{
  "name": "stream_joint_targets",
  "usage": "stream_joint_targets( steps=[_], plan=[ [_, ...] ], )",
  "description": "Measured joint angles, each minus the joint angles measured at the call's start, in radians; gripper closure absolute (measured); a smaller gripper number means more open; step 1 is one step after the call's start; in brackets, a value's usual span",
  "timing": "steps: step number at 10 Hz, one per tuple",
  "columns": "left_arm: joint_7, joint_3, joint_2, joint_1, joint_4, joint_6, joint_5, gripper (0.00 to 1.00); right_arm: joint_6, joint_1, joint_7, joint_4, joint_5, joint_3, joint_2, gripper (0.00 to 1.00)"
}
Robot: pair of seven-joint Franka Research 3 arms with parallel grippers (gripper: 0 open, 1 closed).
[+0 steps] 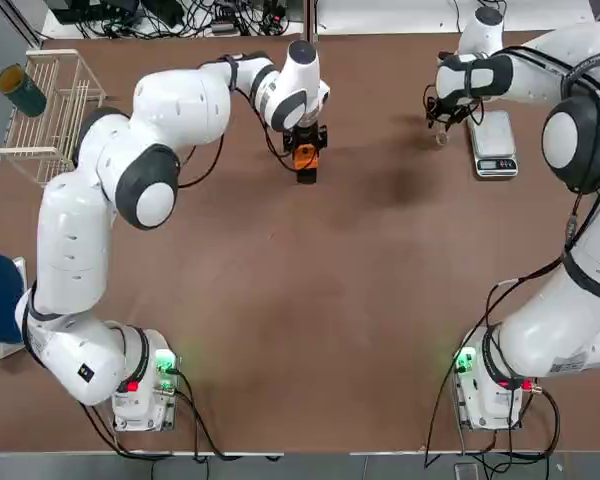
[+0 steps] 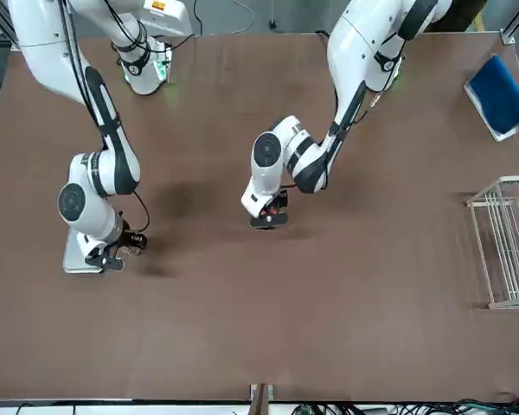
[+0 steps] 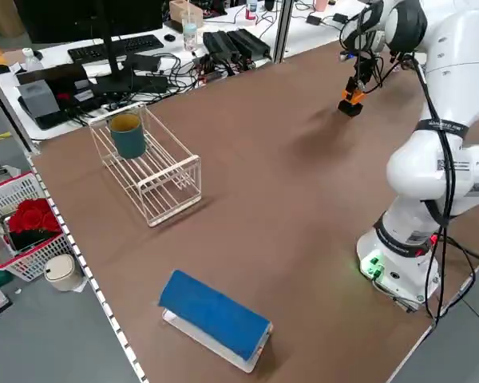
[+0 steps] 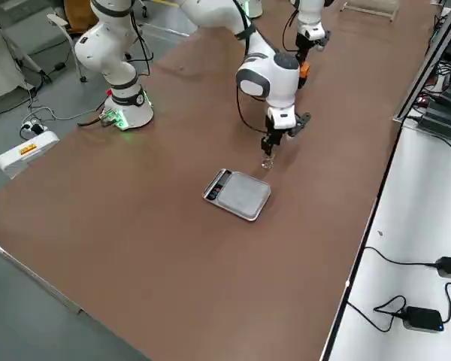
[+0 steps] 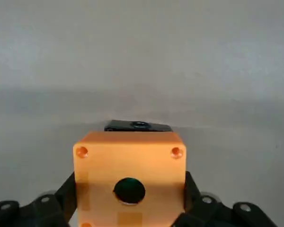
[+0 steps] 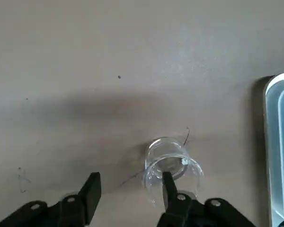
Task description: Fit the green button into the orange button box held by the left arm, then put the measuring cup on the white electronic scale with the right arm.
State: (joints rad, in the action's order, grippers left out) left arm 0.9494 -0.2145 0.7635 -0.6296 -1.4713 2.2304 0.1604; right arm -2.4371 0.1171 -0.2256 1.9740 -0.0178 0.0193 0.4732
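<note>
- Button (image 5: 129,190): no green cap sits in the round hole of the orange box (image 5: 129,179).
- Box: clamped between the left gripper (image 5: 129,208) fingers, one on each side wall, out on the far middle of the table (image 1: 280,300). In top view the box (image 1: 303,157) shows just under the left wrist, a small black block right at its near side; can't tell if box rests on the table or hangs just above it.
- Cup (image 6: 172,171): clear, upright on the table just beside the scale (image 1: 493,143), not on it. Barely visible in the right side view under the gripper (image 4: 267,162).
- Right gripper (image 6: 129,191): down at the cup, jaws parted. One finger (image 6: 169,189) is at the cup's wall or rim; the other stands clear to the side. Not gripping yet as far as I can see, and the cup looks off-centre between the fingers.
- Scale: weighing plate bare, display end towards the robot. Edge of it shows in the right wrist view (image 6: 279,156).
- Left to do: close on the cup, lift, short move over to the plate, release.
- Risk, my guess: cup is light and thin-walled, an off-centre pinch could tip or skid it.
</note>
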Motion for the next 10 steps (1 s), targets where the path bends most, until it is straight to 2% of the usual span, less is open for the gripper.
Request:
stream_joint_targets(
  steps=[10],
  plan=[
    [-0.002, -0.001, 0.012, -0.002, 0.000, 0.004, 0.000, 0.14, -0.032, -0.009, -0.002, 0.006, 0.000, 0.006, 0.002, 0.64]
  ],
)
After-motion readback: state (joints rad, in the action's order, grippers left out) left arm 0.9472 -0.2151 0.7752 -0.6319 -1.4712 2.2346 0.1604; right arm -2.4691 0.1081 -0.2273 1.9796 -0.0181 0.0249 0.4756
